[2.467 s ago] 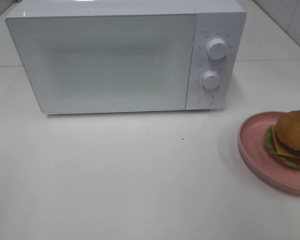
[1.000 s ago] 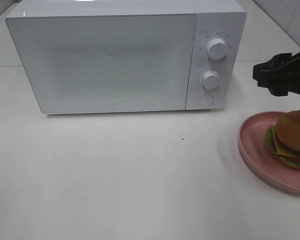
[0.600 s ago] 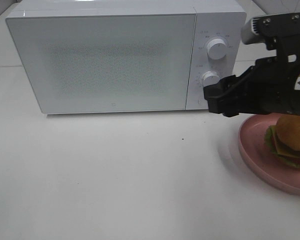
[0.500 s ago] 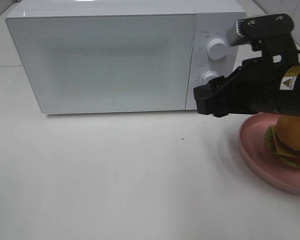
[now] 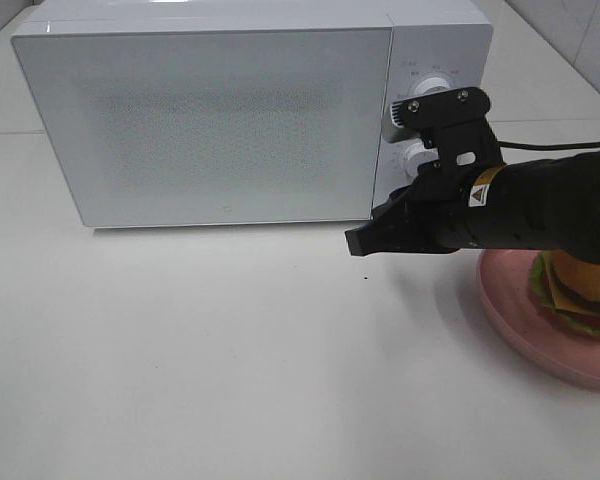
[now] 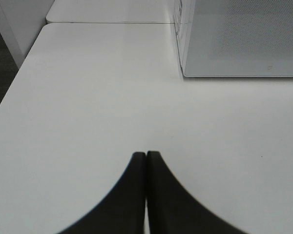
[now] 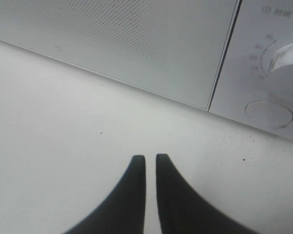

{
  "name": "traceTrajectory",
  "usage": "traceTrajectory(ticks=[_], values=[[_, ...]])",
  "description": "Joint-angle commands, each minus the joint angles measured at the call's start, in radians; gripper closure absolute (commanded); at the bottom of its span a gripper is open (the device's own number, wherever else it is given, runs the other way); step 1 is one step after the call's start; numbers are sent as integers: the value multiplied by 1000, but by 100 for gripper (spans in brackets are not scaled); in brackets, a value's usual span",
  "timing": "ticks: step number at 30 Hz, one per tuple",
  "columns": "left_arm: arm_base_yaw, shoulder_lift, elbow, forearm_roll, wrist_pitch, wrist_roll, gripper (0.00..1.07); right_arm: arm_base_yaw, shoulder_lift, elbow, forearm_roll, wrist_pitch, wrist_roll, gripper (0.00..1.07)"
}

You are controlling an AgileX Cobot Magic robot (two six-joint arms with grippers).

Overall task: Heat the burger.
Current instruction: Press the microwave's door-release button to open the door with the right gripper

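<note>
The burger (image 5: 583,292), with a brown bun, lettuce and cheese, lies on a pink plate (image 5: 528,328) at the right edge of the exterior view, partly hidden by my right arm. My right gripper (image 5: 356,245) points left, low over the table, in front of the white microwave's (image 5: 210,120) lower right corner. In the right wrist view its fingers (image 7: 150,158) stand almost together with nothing between them, near the round door button (image 7: 269,114). The microwave door is closed. My left gripper (image 6: 146,156) is shut and empty over bare table.
Two white knobs (image 5: 427,96) sit on the microwave's control panel above the right arm. A black cable (image 5: 555,146) runs behind the arm. The microwave's left corner (image 6: 185,58) shows in the left wrist view, and the table's left edge (image 6: 10,92) drops off beside it.
My right arm has come in from the right, passed over the plate and dropped to the microwave's lower right corner. Its fingers have closed. The burger has not moved.
</note>
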Motion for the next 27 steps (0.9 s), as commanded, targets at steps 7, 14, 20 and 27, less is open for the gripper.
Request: traceTrajectory(ticks=[7, 14, 20, 27], values=[[4, -22, 3, -3, -15, 0, 106, 4, 93, -9, -1, -116, 109, 107], [4, -22, 3, -3, -15, 0, 106, 4, 152, -14, -1, -247, 359, 107], [4, -22, 3, -3, -15, 0, 106, 4, 161, -14, -1, -368, 640, 107], [4, -22, 3, -3, -15, 0, 106, 4, 161, -14, 55, -403, 868, 107]])
